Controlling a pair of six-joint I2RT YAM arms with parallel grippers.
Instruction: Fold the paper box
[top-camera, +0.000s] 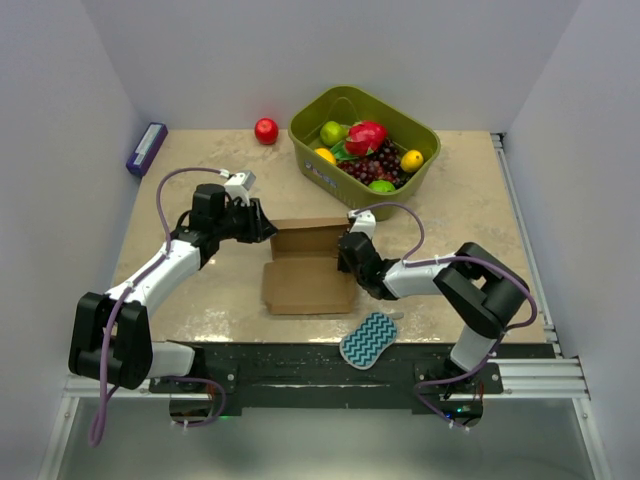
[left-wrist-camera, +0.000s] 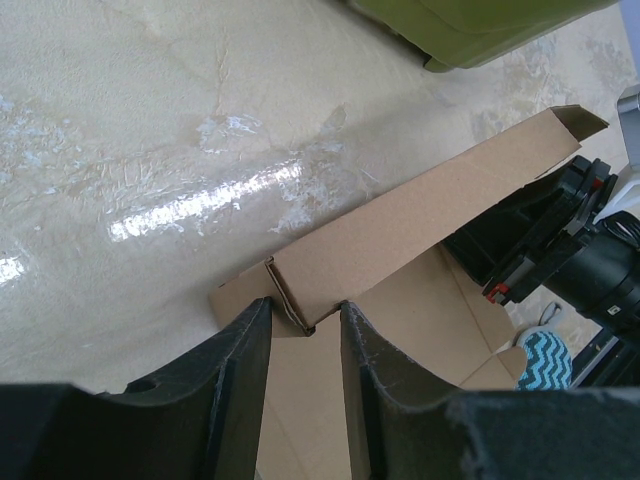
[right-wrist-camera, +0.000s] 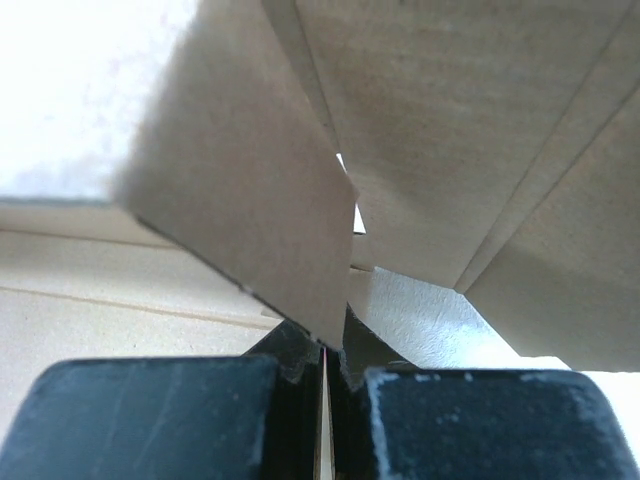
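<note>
Notably, the right wrist view was filled almost wholly by cardboard; a washed-out bright patch at upper left could not be identified. In the top view both sets of fingers were hard to make out beneath the wrists.

The plain brown thin-cardboard paper box (top-camera: 305, 285) lay in the middle of the pale mottled counter (top-camera: 470, 200), between the arms, with its base flat and its rear panel raised. The left fingers (left-wrist-camera: 240, 380) stood apart, clamped across the folded left corner of that panel, which filled the gap between them. The right fingers (right-wrist-camera: 170, 410) were together, pinching the edge of a thin flap at the box's right side.

The olive-green plastic basket (top-camera: 318, 168) of toy fruit sat near, behind the raised panel; the left wrist view cut it off. The teal zigzag-patterned sponge (top-camera: 368, 340) lay at the near edge, close to the box's right corner yet apart. Bare counter lay open left of the box.
</note>
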